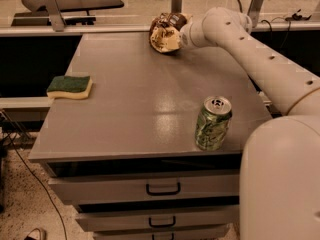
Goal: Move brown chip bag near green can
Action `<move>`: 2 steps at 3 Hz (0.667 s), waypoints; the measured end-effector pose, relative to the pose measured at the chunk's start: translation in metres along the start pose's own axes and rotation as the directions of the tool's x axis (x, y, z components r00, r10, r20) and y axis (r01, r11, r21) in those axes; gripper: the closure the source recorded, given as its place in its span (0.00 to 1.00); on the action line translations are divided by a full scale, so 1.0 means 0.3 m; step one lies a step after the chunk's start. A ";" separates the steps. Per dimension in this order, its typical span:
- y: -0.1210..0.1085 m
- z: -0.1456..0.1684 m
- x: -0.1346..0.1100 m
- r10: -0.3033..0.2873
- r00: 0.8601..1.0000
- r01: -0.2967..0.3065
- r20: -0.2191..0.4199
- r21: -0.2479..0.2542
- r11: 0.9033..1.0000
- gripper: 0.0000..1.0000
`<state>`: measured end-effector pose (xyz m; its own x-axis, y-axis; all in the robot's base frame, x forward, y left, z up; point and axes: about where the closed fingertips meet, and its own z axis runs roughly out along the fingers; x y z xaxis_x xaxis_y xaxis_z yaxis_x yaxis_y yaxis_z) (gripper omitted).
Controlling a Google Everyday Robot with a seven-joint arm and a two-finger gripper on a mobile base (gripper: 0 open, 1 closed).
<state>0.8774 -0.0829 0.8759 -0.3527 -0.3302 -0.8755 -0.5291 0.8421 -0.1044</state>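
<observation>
the tool is seen at the far edge of the counter, against the right side of the bag. it is hidden by the bag, so it cannot be told whether the bag is held; it is partly open and closing. the bag is found at the counter's back edge, well apart from the can, which stands upright near the front right corner. a sponge is seen at the left edge.

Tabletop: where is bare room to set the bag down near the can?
The table is bare across its middle, between the sponge at the left edge and the can at front right; room left of and behind the can. Crowded only at the far edge, where the gripper is at the bag.
</observation>
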 end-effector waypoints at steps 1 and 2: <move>0.011 -0.045 -0.014 -0.033 0.999 0.033 0.019 -0.007 0.999 0.94; 0.030 -0.119 -0.026 -0.067 0.997 0.068 0.046 -0.030 0.997 1.00</move>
<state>0.8477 -0.0880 0.8986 -0.2807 -0.3656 -0.8874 -0.5746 0.8047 -0.1497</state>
